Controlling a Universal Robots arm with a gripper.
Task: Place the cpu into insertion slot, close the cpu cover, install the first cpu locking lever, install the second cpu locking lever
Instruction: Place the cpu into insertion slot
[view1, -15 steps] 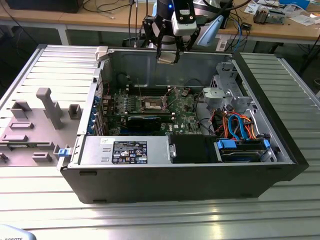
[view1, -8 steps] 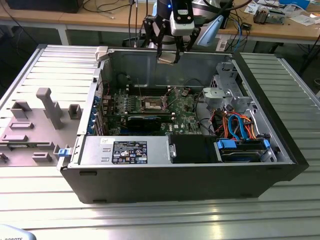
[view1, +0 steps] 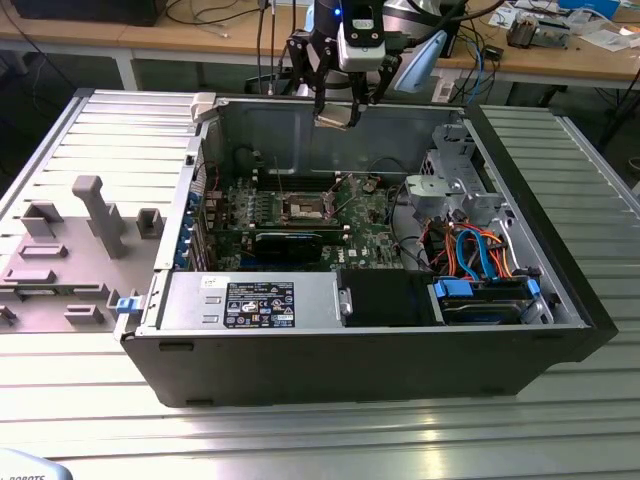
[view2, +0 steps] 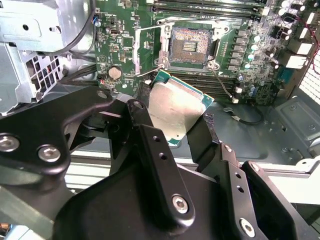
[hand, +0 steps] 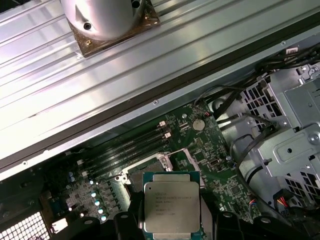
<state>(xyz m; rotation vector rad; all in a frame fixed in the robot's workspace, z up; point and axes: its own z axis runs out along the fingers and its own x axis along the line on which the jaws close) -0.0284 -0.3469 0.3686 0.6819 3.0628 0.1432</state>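
Note:
My gripper (view1: 335, 112) hangs above the back wall of the open computer case, shut on the cpu (view1: 336, 122). In both wrist views the cpu (view2: 175, 107) (hand: 171, 205) is a flat silver-topped square with a green edge, pinched between two black fingers (view2: 207, 125). It is tilted in the air, well above the green motherboard (view1: 370, 225). The insertion slot (view2: 191, 47) (view1: 305, 208) lies bare, its brownish pin field showing. The cpu cover (view2: 141, 47) stands swung open beside the slot. A thin wire lever (view2: 222, 82) sticks out loose near the slot's corner.
A silver drive cage (view1: 455, 190) and blue and orange cables (view1: 480, 250) fill the case on the exterior view's right. A long black card (view1: 290, 243) and the power supply (view1: 250, 303) sit in front of the slot. A grey fixture block (view1: 80, 240) stands outside the case.

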